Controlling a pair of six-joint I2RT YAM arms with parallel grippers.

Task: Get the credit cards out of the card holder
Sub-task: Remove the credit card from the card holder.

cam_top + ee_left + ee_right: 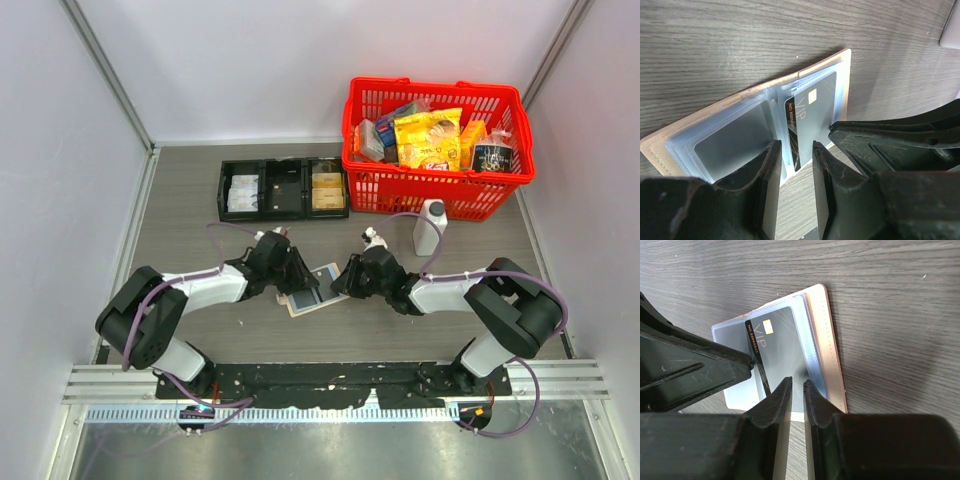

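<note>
Your card holder [312, 290] lies open mid-table, with a dark VIP credit card [812, 112] in one clear sleeve. Your left gripper [796, 150], at its 9 o'clock, stands partly open astride the card's edge. Your right gripper [797, 382], at 3 o'clock, shows a narrow gap, and you cannot tell whether it grips. The black tray [283, 188] at 11 o'clock holds pale items in its end compartments. The red basket [440, 195] at 1 o'clock holds snack packets.

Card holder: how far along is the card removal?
Done: the card holder lies unfolded. In hand: the left end effector, jaws apart, and the right end effector, jaws nearly closed, meet at the sleeve holding the dark VIP card; grip unclear. Remaining: that card sits inside; no loose card visible.
</note>
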